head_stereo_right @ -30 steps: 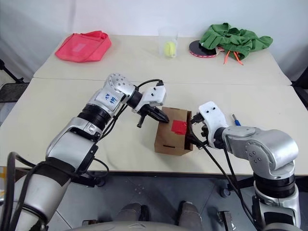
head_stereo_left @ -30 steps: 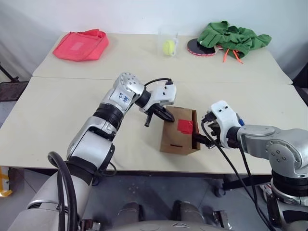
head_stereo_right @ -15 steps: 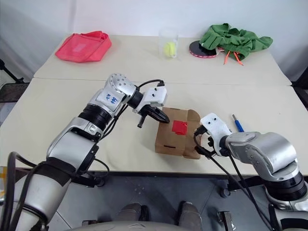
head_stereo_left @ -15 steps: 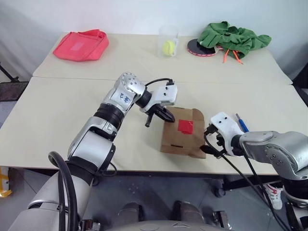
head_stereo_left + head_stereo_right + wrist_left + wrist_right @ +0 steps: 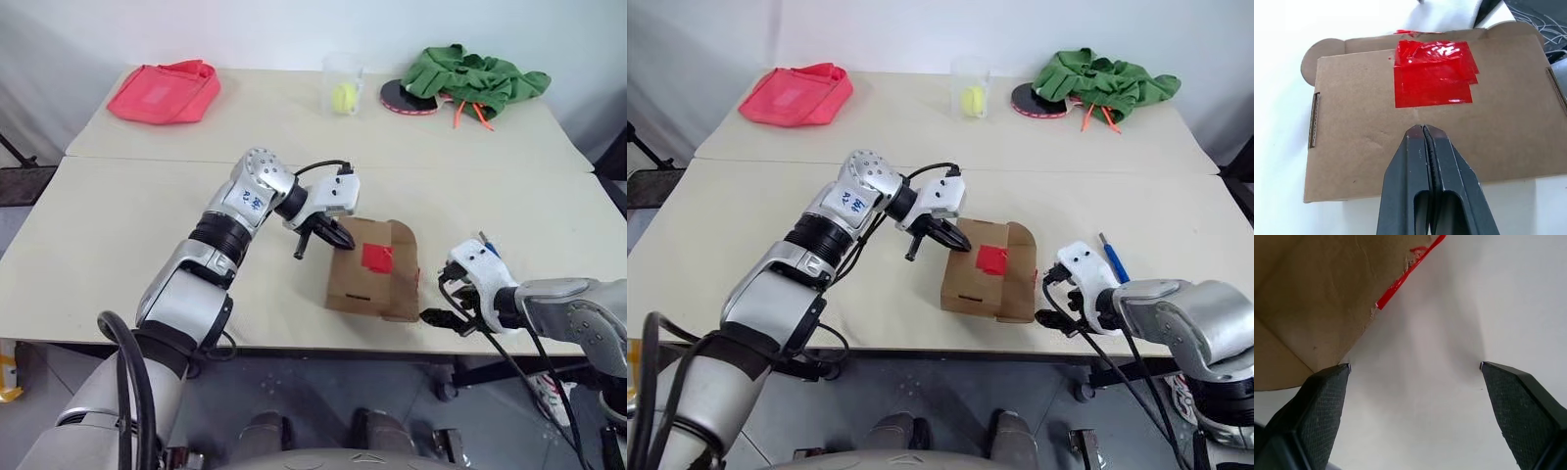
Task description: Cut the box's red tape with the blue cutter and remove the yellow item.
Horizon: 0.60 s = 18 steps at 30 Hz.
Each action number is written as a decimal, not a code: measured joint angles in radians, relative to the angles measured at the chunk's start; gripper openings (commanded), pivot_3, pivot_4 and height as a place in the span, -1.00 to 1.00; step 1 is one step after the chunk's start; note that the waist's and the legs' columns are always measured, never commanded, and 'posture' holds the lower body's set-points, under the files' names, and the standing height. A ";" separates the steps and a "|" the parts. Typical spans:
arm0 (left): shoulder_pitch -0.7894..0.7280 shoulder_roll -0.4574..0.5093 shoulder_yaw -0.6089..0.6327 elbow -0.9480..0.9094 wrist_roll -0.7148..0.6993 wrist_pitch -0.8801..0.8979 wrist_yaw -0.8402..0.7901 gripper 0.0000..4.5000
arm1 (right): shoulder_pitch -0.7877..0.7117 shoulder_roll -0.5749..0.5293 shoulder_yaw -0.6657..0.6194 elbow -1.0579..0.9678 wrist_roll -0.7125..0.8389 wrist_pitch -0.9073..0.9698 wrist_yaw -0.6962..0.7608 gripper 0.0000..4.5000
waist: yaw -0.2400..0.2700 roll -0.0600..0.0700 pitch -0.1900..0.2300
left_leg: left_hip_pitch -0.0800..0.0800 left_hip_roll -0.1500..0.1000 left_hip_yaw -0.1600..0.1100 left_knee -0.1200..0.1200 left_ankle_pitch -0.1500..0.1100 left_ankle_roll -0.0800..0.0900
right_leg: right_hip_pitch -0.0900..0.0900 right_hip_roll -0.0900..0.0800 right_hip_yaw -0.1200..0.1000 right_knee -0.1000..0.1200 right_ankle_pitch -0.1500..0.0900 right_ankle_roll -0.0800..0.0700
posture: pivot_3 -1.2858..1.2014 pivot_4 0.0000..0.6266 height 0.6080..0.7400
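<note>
1. Left wrist view shows the box (image 5: 1425, 122) as a flat brown cardboard face with rounded flap ears at its far corners and a slot cut near one edge.
2. The red tape (image 5: 1432, 73) is a glossy, slightly wrinkled square patch lying against the far edge of that face, with a strip of it folded over the edge.
3. The left gripper (image 5: 1422, 128) has its two black fingers pressed together, the tips resting on the cardboard just beside the tape.
4. From the head cameras the box stands near the front edge of the table (image 5: 127, 225), with its right-hand flap (image 5: 1021, 269) swung outward.
5. The blue cutter (image 5: 1112, 257) lies on the table to the right of the box, just behind the right gripper.
6. The right gripper (image 5: 1058, 320) has its fingers spread wide with nothing between them, apart from the box near the table's front edge.
7. A second ago the right gripper was at the box's right end; it has since drawn back toward the table edge, the flap now hangs open, and the left gripper has kept its place.
</note>
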 measured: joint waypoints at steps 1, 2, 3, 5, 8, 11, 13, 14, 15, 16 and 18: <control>0.000 0.000 0.000 -0.001 0.000 0.002 0.000 -1.00 | 0.000 0.001 -0.015 0.000 0.009 0.000 0.006 0.97 | 0.000 0.000 0.000 | 0.000 0.000 0.000 0.000 0.000 0.000 | 0.000 0.000 0.000 0.000 0.000 0.000 | 0.03 -0.52 1.00; 0.001 0.000 0.000 -0.003 0.000 0.004 0.000 -1.00 | 0.000 0.001 -0.023 0.000 0.015 0.000 0.009 0.97 | 0.000 0.000 0.000 | 0.000 0.000 0.000 0.000 0.000 0.000 | 0.000 0.000 0.000 0.000 0.000 0.000 | 0.03 -0.52 1.00; 0.001 -0.001 0.000 -0.006 0.000 0.007 0.000 -1.00 | -0.004 0.000 -0.033 0.003 0.019 0.000 0.014 0.97 | 0.000 0.000 0.000 | 0.000 0.000 0.000 0.000 0.000 0.000 | 0.000 0.000 0.000 0.000 0.000 0.000 | 0.03 -0.52 1.00; 0.003 0.000 0.000 -0.012 0.000 0.010 0.000 -1.00 | -0.020 -0.005 -0.055 0.010 0.030 0.000 0.017 0.97 | 0.000 0.000 0.000 | 0.000 0.000 0.000 0.000 0.000 0.000 | 0.000 0.000 0.001 0.000 0.000 0.000 | 0.03 -0.52 1.00; 0.004 0.001 0.000 -0.022 0.002 0.018 -0.001 -1.00 | -0.091 0.012 -0.148 0.029 0.083 0.000 0.017 0.97 | 0.000 0.000 0.000 | 0.000 0.000 0.000 0.000 0.000 0.000 | -0.001 0.000 0.000 0.000 0.000 0.000 | 0.03 -0.52 1.00; 0.008 0.000 0.000 -0.033 0.003 0.020 -0.002 -1.00 | -0.128 0.059 -0.215 0.053 0.153 0.000 -0.012 0.97 | 0.002 0.000 0.000 | 0.000 0.000 -0.001 0.000 0.000 0.000 | 0.000 0.000 0.000 0.001 0.000 0.000 | 0.03 -0.52 1.00; 0.011 0.000 0.001 -0.033 0.003 0.021 -0.003 -1.00 | -0.128 0.093 -0.239 0.097 0.200 0.000 -0.045 0.97 | 0.002 0.000 0.000 | 0.000 0.000 0.000 0.000 0.000 0.000 | 0.000 0.000 0.000 0.001 0.000 0.000 | 0.03 -0.52 1.00; 0.011 0.000 0.001 -0.033 0.004 0.022 -0.002 -1.00 | -0.130 0.115 -0.262 0.132 0.227 0.000 -0.068 0.97 | 0.001 0.000 0.000 | 0.000 0.000 0.000 0.000 0.000 0.000 | 0.000 0.000 0.000 0.000 0.000 0.000 | 0.03 -0.52 1.00; 0.011 -0.001 0.001 -0.034 0.003 0.023 -0.002 -1.00 | -0.130 0.130 -0.280 0.168 0.244 0.000 -0.090 0.97 | 0.002 0.000 0.000 | 0.000 -0.001 0.001 0.000 0.000 0.000 | 0.000 0.000 0.000 0.001 0.000 0.000 | 0.03 -0.52 1.00; 0.011 -0.001 0.001 -0.034 0.003 0.024 -0.002 -1.00 | -0.130 0.139 -0.297 0.207 0.268 0.000 -0.116 0.97 | 0.002 0.000 0.000 | 0.000 0.000 0.002 0.000 0.000 0.000 | 0.000 0.000 0.000 0.001 0.000 0.000 | 0.03 -0.52 1.00; 0.011 0.000 0.001 -0.034 0.003 0.026 -0.003 -1.00 | -0.130 0.153 -0.331 0.264 0.307 0.000 -0.152 0.97 | 0.001 0.000 0.000 | 0.000 0.000 0.003 0.000 0.000 0.000 | 0.000 0.000 0.000 0.001 0.000 0.000 | 0.03 -0.52 1.00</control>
